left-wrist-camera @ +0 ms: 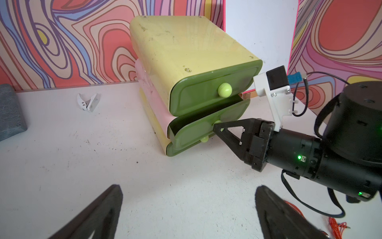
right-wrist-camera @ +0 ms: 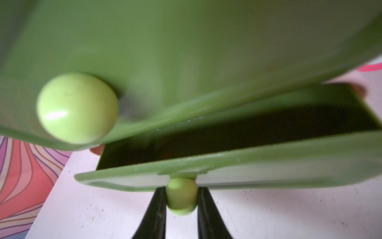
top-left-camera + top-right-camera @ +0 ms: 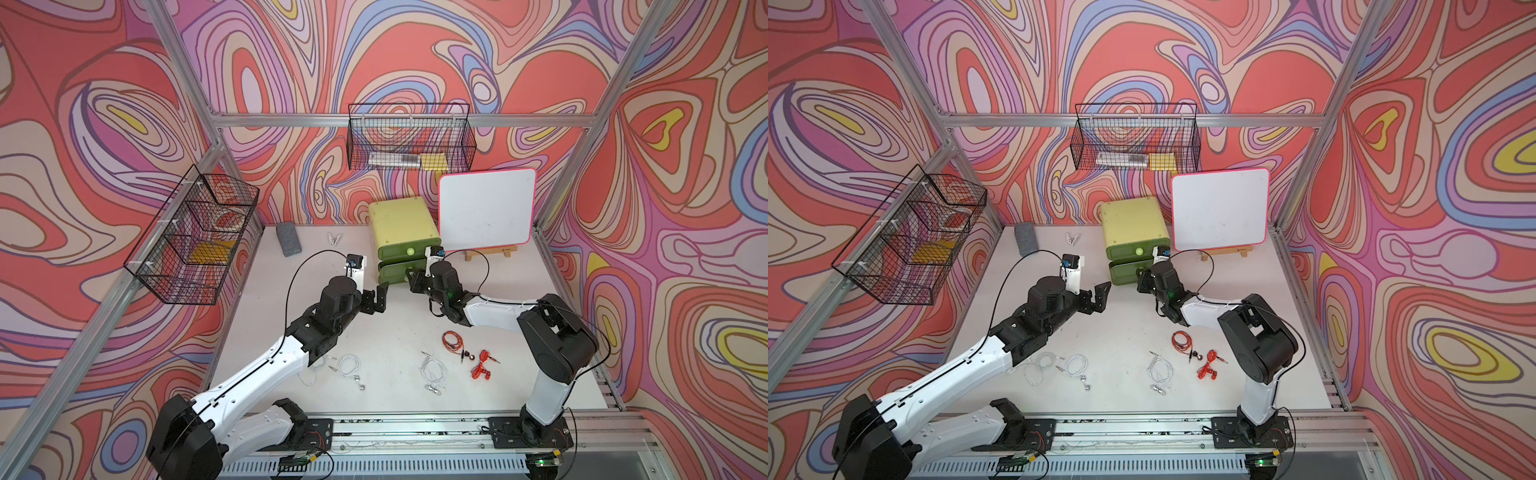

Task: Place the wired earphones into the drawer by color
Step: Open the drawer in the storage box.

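Clamped with the right hand (image 1: 217,127) on the pale knob (image 2: 182,196) of the middle drawer (image 1: 196,129), partly out of the green drawer unit (image 3: 401,218). With the left hand (image 3: 376,296) spread wide and empty above the surface (image 3: 395,332), just beside that unit. Nearer the arm bases, loose on the surface: white earphones (image 3: 348,365) and red earphones (image 3: 452,341), well apart from the drawers.

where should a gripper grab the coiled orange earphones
Probably the coiled orange earphones are best pinched across one side of the loop, where the strands bunch, from straight above: the coil lies flat on the table, offering no raised edge.
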`<state>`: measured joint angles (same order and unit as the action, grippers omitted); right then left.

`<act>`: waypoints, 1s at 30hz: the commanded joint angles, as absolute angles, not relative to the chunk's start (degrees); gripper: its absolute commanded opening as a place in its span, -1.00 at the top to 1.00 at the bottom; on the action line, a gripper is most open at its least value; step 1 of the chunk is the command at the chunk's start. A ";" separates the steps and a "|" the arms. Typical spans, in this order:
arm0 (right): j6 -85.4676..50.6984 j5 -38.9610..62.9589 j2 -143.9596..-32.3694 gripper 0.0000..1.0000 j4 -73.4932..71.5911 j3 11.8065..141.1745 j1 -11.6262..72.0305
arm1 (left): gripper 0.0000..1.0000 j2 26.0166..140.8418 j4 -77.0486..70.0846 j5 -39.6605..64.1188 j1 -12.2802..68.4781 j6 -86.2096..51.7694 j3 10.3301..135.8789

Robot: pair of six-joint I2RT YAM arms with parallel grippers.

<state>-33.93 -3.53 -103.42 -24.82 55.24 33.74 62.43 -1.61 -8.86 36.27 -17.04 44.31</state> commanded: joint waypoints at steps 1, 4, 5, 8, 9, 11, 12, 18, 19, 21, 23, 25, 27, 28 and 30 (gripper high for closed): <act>-34.54 -4.04 -99.83 0.59 -23.91 53.39 33.87 | -0.98 61.34 0.42 -7.80 35.86 -17.54 45.31; -34.74 -4.04 -98.57 0.59 -23.44 52.11 34.22 | -0.98 59.94 0.41 -8.50 35.86 -17.14 44.04; -34.78 -4.04 -98.15 0.59 -23.06 51.71 34.36 | -0.98 59.45 0.07 -8.90 35.86 -17.06 43.13; -34.98 -4.26 -96.93 0.59 -22.46 50.57 34.76 | -0.98 57.69 -2.59 -9.22 35.86 -16.90 39.56; -34.97 -4.36 -96.56 0.59 -22.13 50.24 34.97 | -0.98 57.13 -3.64 -8.99 35.86 -16.72 38.09; -35.02 -4.66 -95.87 0.60 -21.47 49.63 35.39 | -0.98 56.10 -5.16 -8.96 35.86 -16.14 35.98; -35.07 -4.89 -95.55 0.59 -21.21 49.26 35.63 | -0.98 55.56 -5.52 -9.26 35.86 -15.92 34.97; -35.76 -6.22 -93.75 0.60 -20.09 46.95 37.13 | -0.98 52.60 -6.51 -10.28 35.86 -15.11 31.96; -35.85 -6.44 -93.53 0.60 -19.91 46.57 37.38 | -0.98 52.19 -6.49 -10.24 35.87 -15.03 31.78; -36.12 -6.81 -92.78 0.60 -19.60 45.58 37.82 | -0.98 51.53 -6.56 -10.20 35.88 -14.94 31.55; -36.35 -7.03 -91.99 0.60 -19.10 44.80 38.18 | -0.98 51.33 -6.51 -10.20 35.86 -14.94 31.47; -36.51 -7.20 -91.19 0.60 -18.54 44.01 38.56 | -0.98 51.16 -6.60 -10.12 35.86 -14.85 31.38; -36.64 -7.55 -90.01 0.60 -17.94 43.14 39.01 | -0.98 51.11 -6.63 -10.19 35.86 -14.85 31.29; -36.61 -7.72 -89.64 0.60 -17.61 42.84 39.19 | -0.98 51.12 -6.61 -10.20 35.86 -14.85 31.22; -36.73 -8.06 -88.81 0.60 -16.91 42.18 39.71 | -0.98 51.06 -6.66 -10.19 35.86 -14.85 31.20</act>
<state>-36.16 -6.50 -90.50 -19.16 43.33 38.92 51.75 -5.34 -9.41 36.27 -15.86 31.79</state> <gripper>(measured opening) 0.235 0.992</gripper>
